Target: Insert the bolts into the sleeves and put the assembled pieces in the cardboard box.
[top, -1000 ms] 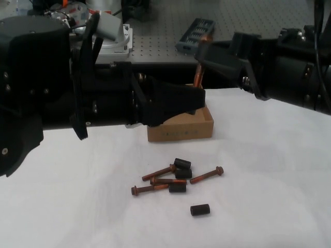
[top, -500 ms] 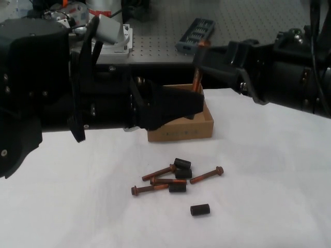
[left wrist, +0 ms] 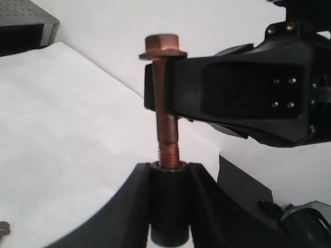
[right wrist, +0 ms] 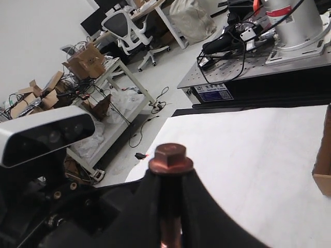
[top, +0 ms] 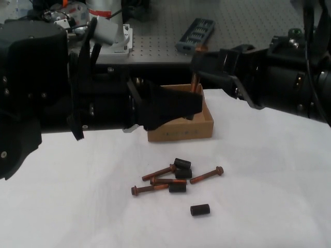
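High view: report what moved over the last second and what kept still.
The right hand, gripping the bolt, slid left and slightly down, bringing the bolt's tip to the sleeve held in the left hand. The left hand moved slightly down and left; the cardboard box and the loose bolts and sleeves stayed put.

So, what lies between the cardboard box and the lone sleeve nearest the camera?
In the high view, a loose cluster of bolts and sleeves lies on the white sheet between the cardboard box and the lone sleeve.

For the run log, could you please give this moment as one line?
left fingers: shut on sleeve | right fingers: shut on bolt | bolt tip in sleeve mouth | near cardboard box
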